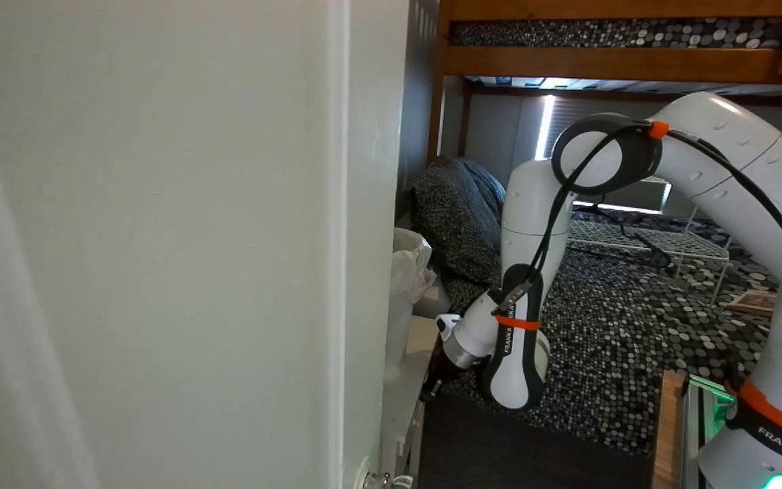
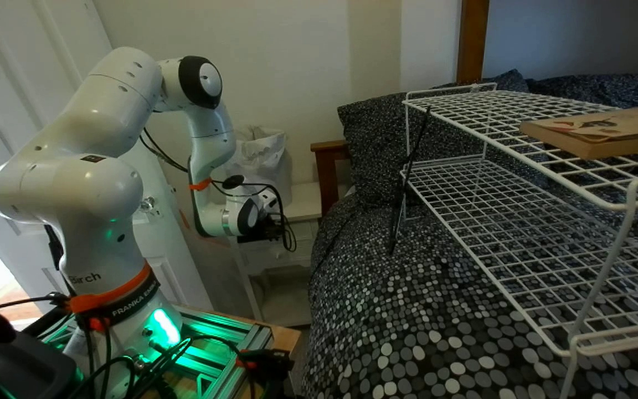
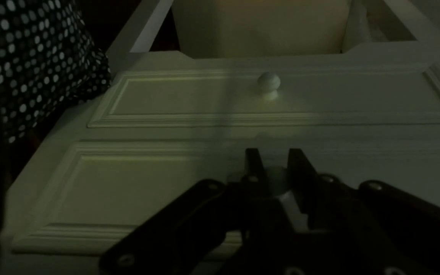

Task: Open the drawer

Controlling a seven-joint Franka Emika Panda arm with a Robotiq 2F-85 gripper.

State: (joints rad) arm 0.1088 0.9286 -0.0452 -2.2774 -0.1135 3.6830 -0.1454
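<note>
Near the wall (image 2: 291, 72), the narrowly parted tool (image 3: 274, 151) clasps the drawer's (image 3: 124, 187) knob (image 3: 277, 178).

Wire rack (image 2: 562, 180): I see it standing on dotted bedding (image 2: 385, 332).
Book (image 2: 601, 131): lying flat atop that rack.
Pillow (image 1: 455, 221): dark, speckled.

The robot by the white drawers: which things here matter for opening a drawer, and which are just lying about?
Part of the job:
Robot arm
Gripper
Knob, between the gripper's jaws
Drawer that carries that knob

Just lying about, as far as I can judge:
Wire rack
Book on the rack
Dark pillow
White bag
</note>
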